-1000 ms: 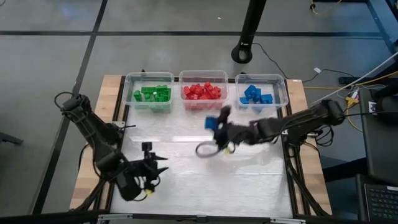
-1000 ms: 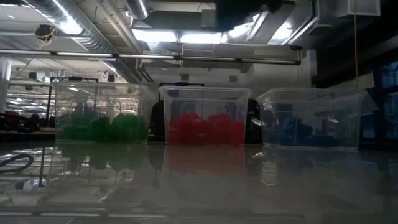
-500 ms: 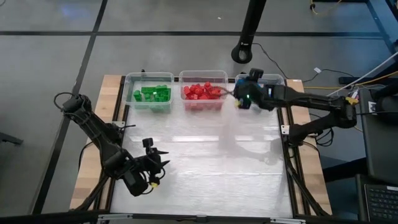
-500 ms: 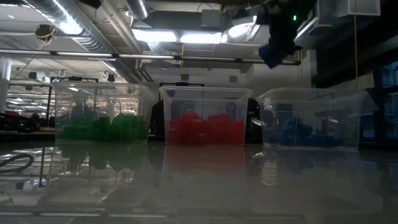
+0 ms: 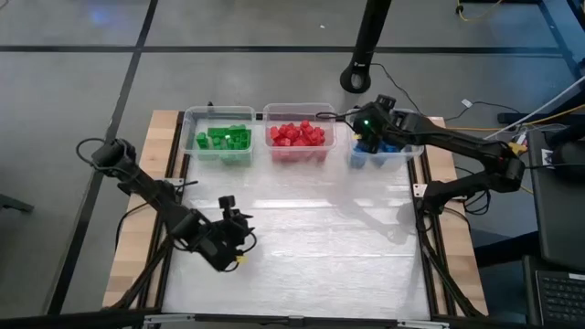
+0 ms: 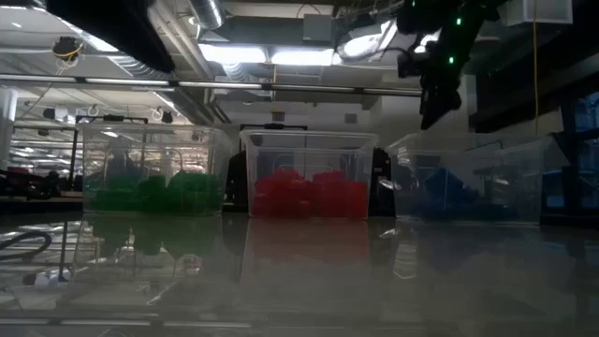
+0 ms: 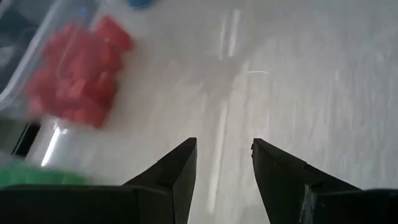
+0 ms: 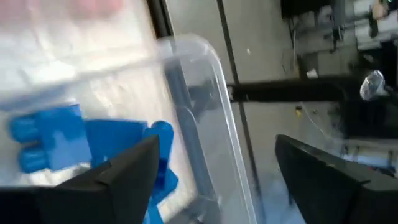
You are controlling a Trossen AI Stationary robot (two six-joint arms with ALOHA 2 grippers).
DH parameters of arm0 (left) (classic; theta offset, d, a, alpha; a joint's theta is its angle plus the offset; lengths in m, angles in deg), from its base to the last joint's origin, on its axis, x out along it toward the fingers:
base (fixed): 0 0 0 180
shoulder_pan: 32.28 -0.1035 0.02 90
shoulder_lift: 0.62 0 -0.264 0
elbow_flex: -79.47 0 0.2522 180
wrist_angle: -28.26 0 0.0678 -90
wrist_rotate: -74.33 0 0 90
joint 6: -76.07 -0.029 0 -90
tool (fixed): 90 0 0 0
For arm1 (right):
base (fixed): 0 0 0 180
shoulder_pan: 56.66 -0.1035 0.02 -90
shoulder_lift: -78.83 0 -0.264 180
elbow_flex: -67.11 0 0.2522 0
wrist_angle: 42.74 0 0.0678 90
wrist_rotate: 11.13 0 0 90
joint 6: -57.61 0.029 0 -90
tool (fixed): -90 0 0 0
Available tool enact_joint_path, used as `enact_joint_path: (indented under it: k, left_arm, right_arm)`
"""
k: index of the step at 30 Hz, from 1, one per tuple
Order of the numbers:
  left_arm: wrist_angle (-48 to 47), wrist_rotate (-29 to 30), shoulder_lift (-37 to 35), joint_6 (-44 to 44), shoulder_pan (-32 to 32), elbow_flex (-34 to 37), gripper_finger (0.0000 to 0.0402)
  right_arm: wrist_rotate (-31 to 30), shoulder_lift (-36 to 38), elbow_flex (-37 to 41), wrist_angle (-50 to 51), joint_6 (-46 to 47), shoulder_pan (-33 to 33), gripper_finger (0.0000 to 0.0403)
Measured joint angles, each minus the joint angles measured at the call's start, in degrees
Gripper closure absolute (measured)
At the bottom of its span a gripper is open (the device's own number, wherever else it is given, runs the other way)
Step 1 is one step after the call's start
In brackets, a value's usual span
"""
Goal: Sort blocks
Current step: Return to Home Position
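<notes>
Right gripper (image 5: 366, 136) hangs over the right-hand clear bin (image 5: 409, 163), at the far edge of the tabletop (image 5: 311, 247). Jaws wide apart, nothing between them. Through the gap, blue blocks (image 8: 68, 146) lie on the bin floor beneath.

Left gripper (image 5: 240, 239) moves well above the left part of the tabletop. Jaws apart, empty, pointed down and to the right across the tabletop.

Blocks all binned by colour: green blocks (image 5: 222, 137) in the left bin, red blocks (image 5: 295, 134) in the middle, blue in the right. No loose block seen on the tabletop.

Judgement: the sorting looks finished. The step in hand is the pull-back from the drop to a rest pose.

Next move calls for: raise the right arm straight up clear of the bin rim first, then fold it back to its own side. Dragging sideways too early risks catching the thin wall and shifting the bin.
</notes>
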Motion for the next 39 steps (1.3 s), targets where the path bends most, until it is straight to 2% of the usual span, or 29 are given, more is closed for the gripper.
enact_joint_path:
  k: [2,4,8,11,15,18,20,22,28,34,39]
  left_arm:
    - [3.77,-2.88,-0.43,-5.68,-2.61,0.66,0.0257]
    - [9.07,-8.02,-1.30,-13.26,-6.04,1.44,0.0257]
    - [23.08,-24.84,-3.49,-29.40,-14.73,5.77,0.0270]
    - [31.59,-33.88,-6.54,-35.33,-21.78,10.27,0.0294]
    - [42.99,-42.40,-11.95,-38.88,-31.21,18.72,0.0334]
    - [52.57,-47.28,-17.03,-39.06,-37.72,25.15,0.0359]
    - [56.88,-47.83,-20.36,-38.32,-41.09,29.35,0.0372]
    - [60.18,-47.72,-23.16,-37.12,-43.55,33.39,0.0382]
    - [68.77,-44.29,-30.81,-32.18,-46.32,43.31,0.0397]
    - [70.72,-43.51,-37.30,-28.15,-45.93,49.35,0.0397]
    - [74.75,-43.20,-41.50,-28.14,-45.28,53.75,0.0401]
  right_arm:
    - [3.18,0.32,-2.27,1.32,-1.46,-0.08,0.0077]
    - [9.86,1.00,-3.66,0.89,-2.72,-0.78,0.0075]
    - [21.37,3.05,-2.65,-4.15,-6.81,-4.56,0.0102]
    - [25.31,5.15,1.74,-10.23,-8.69,-8.40,0.0152]
    - [28.51,9.50,10.52,-17.36,-9.41,-10.51,0.0249]
    - [37.11,14.53,18.85,-25.26,-9.55,-10.47,0.0326]
    - [42.20,18.69,24.72,-32.55,-9.97,-10.47,0.0372]
    - [43.63,23.49,29.97,-37.74,-9.42,-10.51,0.0394]
    - [51.76,34.65,40.73,-44.99,-7.79,-10.52,0.0367]
    - [50.99,46.01,47.68,-46.32,-3.31,-10.49,0.0364]
    - [45.89,56.49,52.74,-46.32,1.35,-10.54,0.0364]
